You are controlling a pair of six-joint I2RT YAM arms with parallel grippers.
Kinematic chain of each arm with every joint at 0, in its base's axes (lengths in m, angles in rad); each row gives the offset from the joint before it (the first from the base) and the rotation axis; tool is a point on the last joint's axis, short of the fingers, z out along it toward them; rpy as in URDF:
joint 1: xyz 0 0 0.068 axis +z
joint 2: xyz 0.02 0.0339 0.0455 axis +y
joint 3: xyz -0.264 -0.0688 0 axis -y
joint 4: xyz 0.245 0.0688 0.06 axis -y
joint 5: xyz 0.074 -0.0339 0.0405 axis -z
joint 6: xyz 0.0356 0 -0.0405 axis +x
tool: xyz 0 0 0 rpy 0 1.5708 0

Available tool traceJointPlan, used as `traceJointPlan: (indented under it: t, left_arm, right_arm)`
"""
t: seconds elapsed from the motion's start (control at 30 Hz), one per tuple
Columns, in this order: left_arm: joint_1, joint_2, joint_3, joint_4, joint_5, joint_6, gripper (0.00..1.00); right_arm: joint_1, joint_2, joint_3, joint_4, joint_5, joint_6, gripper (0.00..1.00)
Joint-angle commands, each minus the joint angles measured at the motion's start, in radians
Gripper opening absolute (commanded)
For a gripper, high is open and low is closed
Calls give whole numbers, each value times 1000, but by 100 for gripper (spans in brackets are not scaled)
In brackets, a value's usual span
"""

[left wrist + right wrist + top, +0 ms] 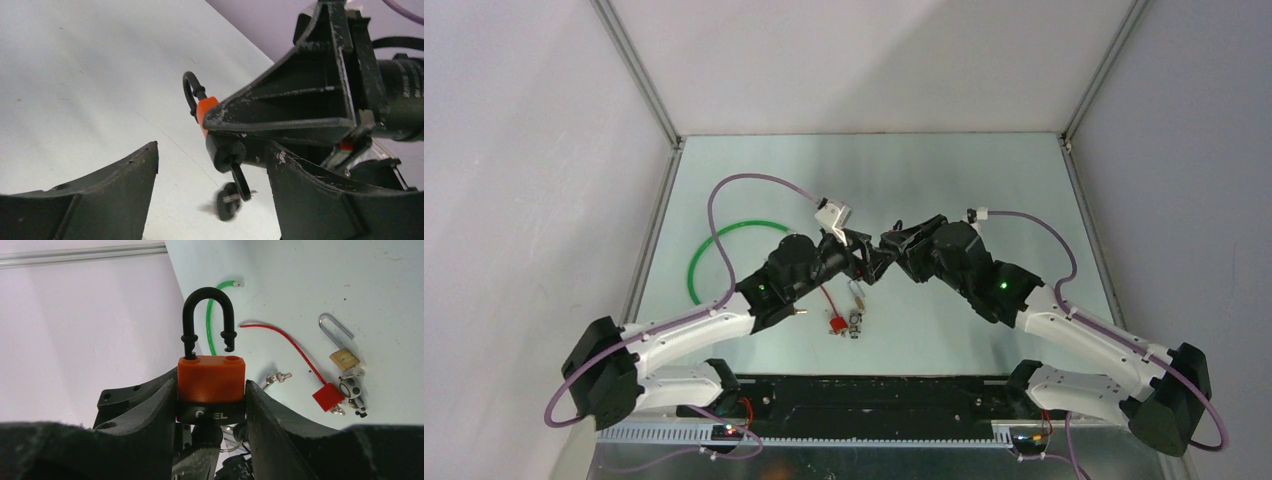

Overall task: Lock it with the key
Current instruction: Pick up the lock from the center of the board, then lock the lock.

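My right gripper (211,392) is shut on an orange-and-black padlock (212,377), held upright above the table. Its black shackle (207,315) is raised, with one leg out of its hole. In the left wrist view a black-headed key (226,152) sticks out of the padlock's (206,107) underside, and a second key (227,201) dangles blurred from the ring. My left gripper (214,150) is open, its fingers (110,200) standing wide on either side of the key head without touching it. Both grippers meet mid-table, left gripper (860,256) against right gripper (890,246).
A green cable loop (724,250) lies at the left of the table. Just below the grippers lie a red cable lock (834,322) and a small brass padlock with keys (856,322). A small metal fitting (277,377) sits near the red cable.
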Motion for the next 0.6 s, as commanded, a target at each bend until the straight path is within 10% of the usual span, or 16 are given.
traceJointPlan:
  t: [0.0,0.3,0.43,0.57]
  left_arm:
    - [-28,25,-18,159,-130,-43,80]
    - [-64,66,-45,224,-226,-85,58]
    - [-66,71,-45,225,-231,-81,33]
    - [-64,67,-42,221,-237,-59,8]
  right_arm:
    - [15,-29,10,46,10,62,19]
    - [28,-29,11,40,14,100,22]
    - [28,-29,10,31,10,100,26]
    - [10,-30,10,5,-4,45,59]
